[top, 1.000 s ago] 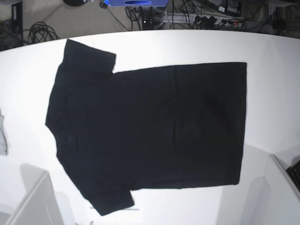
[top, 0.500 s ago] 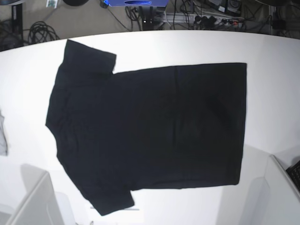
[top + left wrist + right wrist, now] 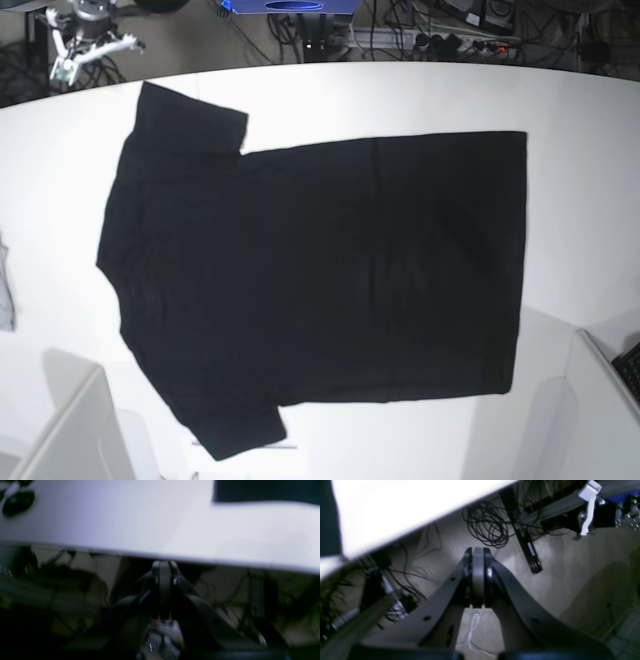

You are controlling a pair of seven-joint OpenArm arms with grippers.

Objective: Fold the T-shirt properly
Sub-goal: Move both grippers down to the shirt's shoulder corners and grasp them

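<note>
White surface [image 3: 580, 180], cabled floor beyond its edge. T-shirt [image 3: 320, 270] spread flat at surface's middle, plain side up. Left tool [image 3: 163, 567] and right tool [image 3: 478, 555] pressed together, empty, off surface's edge.

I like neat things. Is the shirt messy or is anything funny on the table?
The T-shirt lies flat and smooth on the table, no big wrinkles, not folded yet. The only odd bit is a small grey cloth scrap poking in at the table's left edge. Nothing looks spilled or torn.
</note>
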